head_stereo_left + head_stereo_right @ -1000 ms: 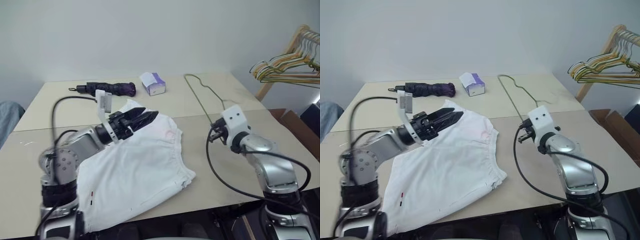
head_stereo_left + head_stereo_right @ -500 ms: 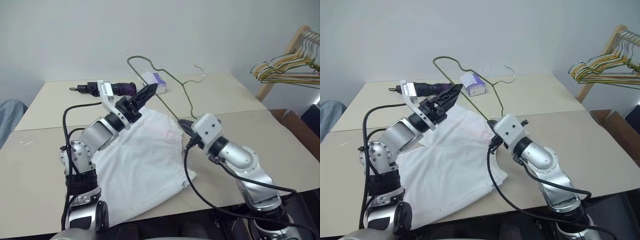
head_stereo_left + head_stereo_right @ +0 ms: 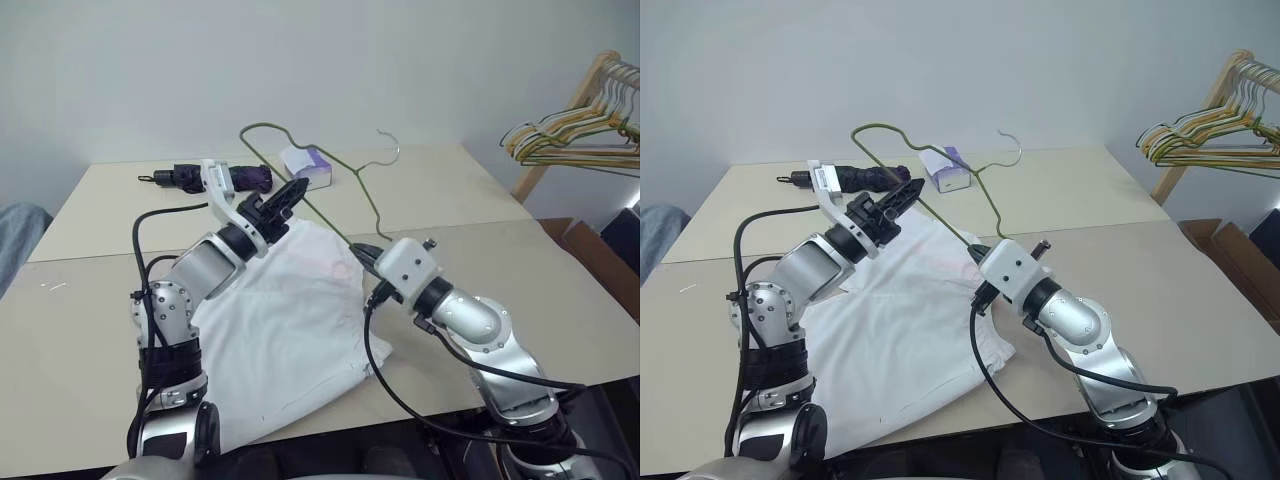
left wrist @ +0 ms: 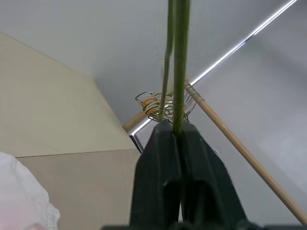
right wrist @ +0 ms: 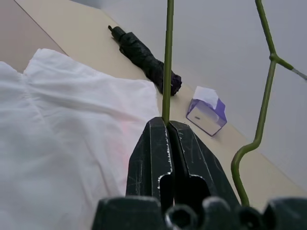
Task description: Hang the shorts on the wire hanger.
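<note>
The wire hanger (image 3: 368, 200), thin olive-green wire, is held up in the air above the table by both grippers. My left gripper (image 3: 298, 188) is shut on one stretch of the wire (image 4: 180, 72), pointing forward and slightly up. My right gripper (image 3: 364, 250) is shut on another part of the wire (image 5: 168, 57), near the corner closest to me. The white shorts (image 3: 280, 320) lie spread flat on the table beneath both arms, with a faint pink patch near the waistband (image 5: 122, 129).
A folded dark umbrella (image 3: 200, 178) and a white-and-purple tissue box (image 3: 312, 165) lie at the table's far side. A wooden rack with several coloured hangers (image 3: 575, 130) stands at the right, and a cardboard box (image 3: 590, 250) sits below it.
The hanger has been lifted off the table and carried left by my right gripper. My left gripper moved slightly above the shorts and closed on the wire.
</note>
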